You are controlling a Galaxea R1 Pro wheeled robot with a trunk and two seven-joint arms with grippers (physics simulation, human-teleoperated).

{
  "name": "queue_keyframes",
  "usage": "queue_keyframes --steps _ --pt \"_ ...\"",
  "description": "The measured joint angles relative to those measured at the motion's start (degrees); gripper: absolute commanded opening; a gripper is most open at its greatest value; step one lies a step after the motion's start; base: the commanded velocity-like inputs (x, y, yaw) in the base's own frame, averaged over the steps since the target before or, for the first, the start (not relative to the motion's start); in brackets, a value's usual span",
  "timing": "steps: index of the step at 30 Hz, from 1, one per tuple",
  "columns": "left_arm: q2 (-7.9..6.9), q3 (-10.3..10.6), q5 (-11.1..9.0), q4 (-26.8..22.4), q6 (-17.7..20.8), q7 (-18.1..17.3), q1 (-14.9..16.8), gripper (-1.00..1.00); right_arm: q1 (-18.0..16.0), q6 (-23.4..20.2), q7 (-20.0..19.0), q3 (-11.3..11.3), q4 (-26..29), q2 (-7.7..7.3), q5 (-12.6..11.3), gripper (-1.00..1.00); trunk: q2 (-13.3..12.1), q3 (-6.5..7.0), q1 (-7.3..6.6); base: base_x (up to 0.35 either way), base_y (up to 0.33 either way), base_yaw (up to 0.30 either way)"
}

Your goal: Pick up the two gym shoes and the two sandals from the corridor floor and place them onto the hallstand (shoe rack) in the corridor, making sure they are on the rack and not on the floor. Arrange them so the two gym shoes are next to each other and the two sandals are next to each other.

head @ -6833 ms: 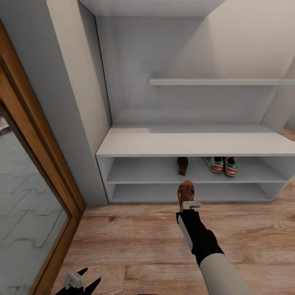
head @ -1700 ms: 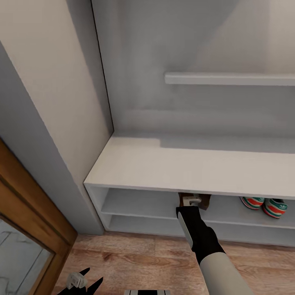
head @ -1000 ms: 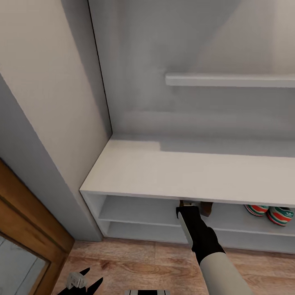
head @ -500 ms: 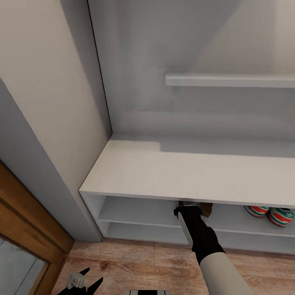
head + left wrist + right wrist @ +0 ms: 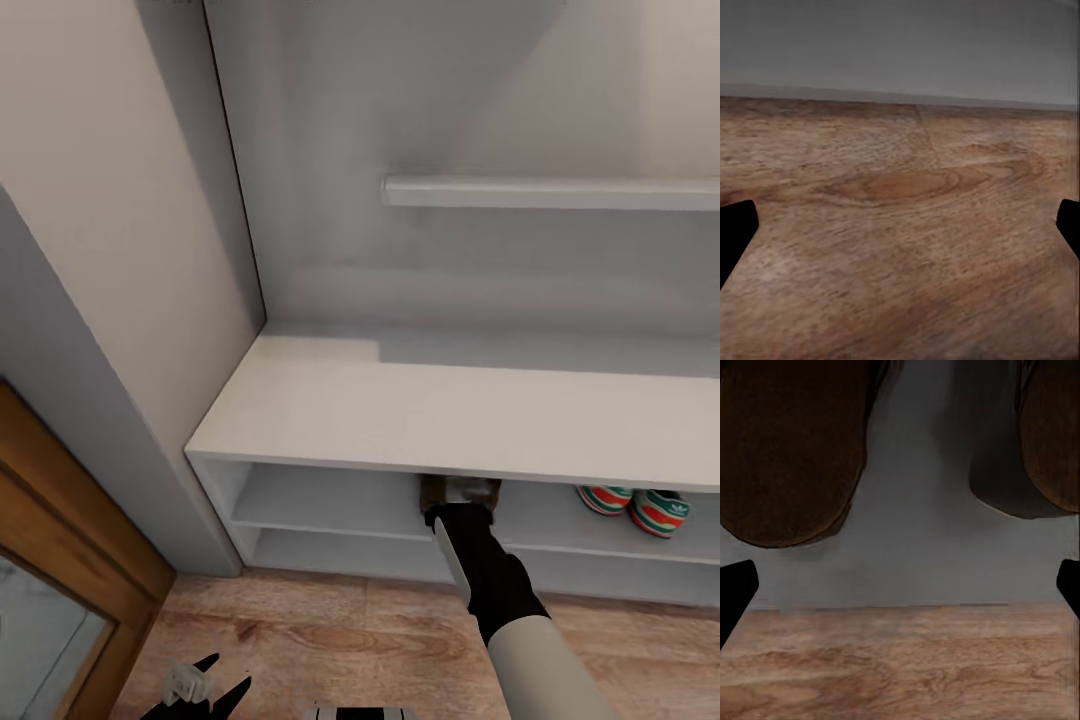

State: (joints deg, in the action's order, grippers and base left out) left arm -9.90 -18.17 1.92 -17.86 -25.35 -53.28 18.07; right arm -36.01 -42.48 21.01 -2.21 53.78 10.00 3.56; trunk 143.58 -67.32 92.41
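The light grey hallstand [image 5: 450, 410] stands right in front of me. On its middle tier lie the two brown sandals [image 5: 436, 491], side by side; the right wrist view shows one sandal [image 5: 791, 442] and the other [image 5: 1054, 435] on the grey shelf. My right gripper [image 5: 463, 493] reaches under the bench top between them and is open [image 5: 900, 585], holding nothing. Further right on the same tier the two gym shoes [image 5: 632, 505] sit together. My left gripper [image 5: 200, 690] hangs open [image 5: 900, 225] low over the corridor floor [image 5: 907, 187].
A grey wall panel [image 5: 100, 300] borders the hallstand on the left, with a wooden door frame [image 5: 60, 500] beside it. One staggered shelf [image 5: 550, 192] projects above the bench. The bottom tier [image 5: 330, 550] lies under the sandals' shelf. Wood floor [image 5: 330, 640] stretches in front.
The right gripper, earlier shut on a sandal above the floor, has pushed it onto the middle tier beside the other sandal and let go. The camera has moved closer and shifted.
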Motion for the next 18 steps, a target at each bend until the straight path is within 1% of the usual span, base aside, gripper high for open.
queue_keyframes --steps 18 --pt "-0.05 0.0 0.0 -0.1 -0.1 0.0 0.0 1.0 0.0 0.0 0.0 0.0 -0.8 0.0 0.1 1.0 0.0 0.0 0.0 -0.266 -0.188 0.0"
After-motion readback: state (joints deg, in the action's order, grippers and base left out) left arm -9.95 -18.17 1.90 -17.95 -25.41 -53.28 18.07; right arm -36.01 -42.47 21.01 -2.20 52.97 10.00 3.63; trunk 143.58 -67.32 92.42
